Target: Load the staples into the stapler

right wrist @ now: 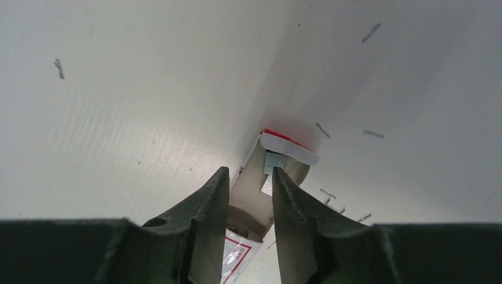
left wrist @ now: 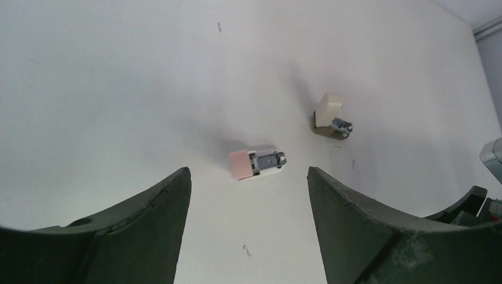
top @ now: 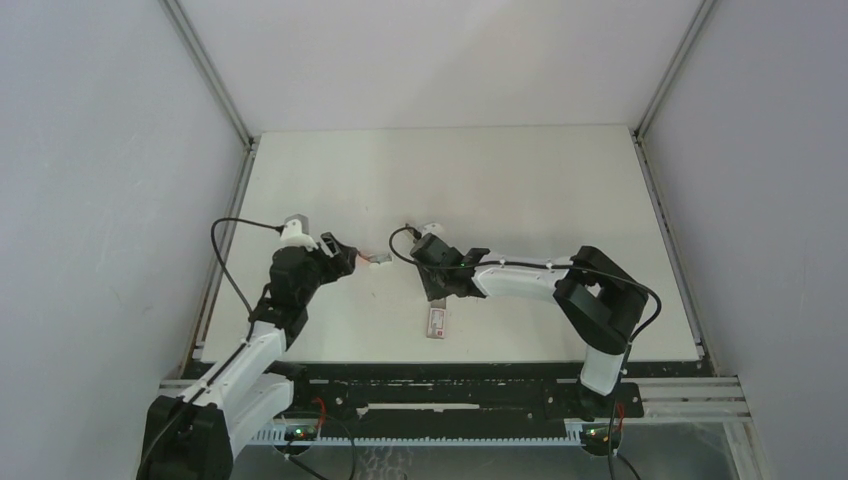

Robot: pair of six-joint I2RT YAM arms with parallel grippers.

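Pink-ended grey stapler [left wrist: 257, 163], left end effector [left wrist: 248, 173] spread, right end effector [right wrist: 250, 171] grip unclear

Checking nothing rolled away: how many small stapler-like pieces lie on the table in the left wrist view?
2. The pink-ended piece lies at centre; the cream-capped piece farther off, to its right. Others may be out of view.

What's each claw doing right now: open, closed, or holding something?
Left claw: open, holding nothing; the stapler lies free ahead of it.
Right claw: jaws narrowly apart over the staples; whether it grips cannot be told.
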